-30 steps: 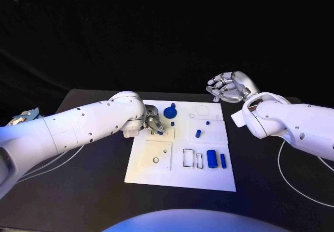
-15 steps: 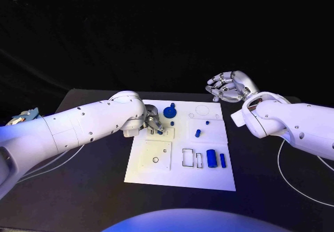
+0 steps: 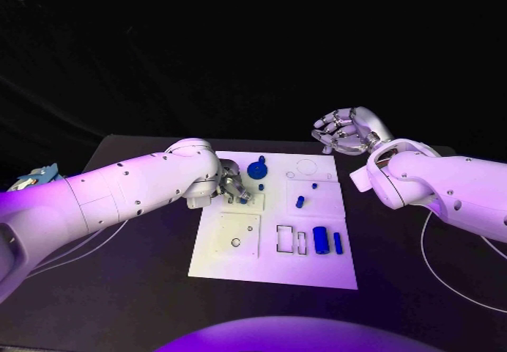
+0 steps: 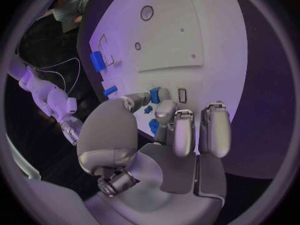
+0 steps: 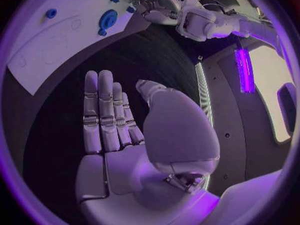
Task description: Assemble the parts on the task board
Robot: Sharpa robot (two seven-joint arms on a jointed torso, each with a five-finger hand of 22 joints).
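Black table [image 3: 127, 242] — white cables [image 3: 439, 279] at sides

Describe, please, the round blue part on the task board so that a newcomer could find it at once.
Start at the white task board in the middle of the black table. Look along its far edge, just beyond the left hand. There lies the round blue part, a flat disc and wider than the small blue pegs nearby.

L robot hand [image 3: 234, 183] pinching, R robot hand [image 3: 346, 130] empty
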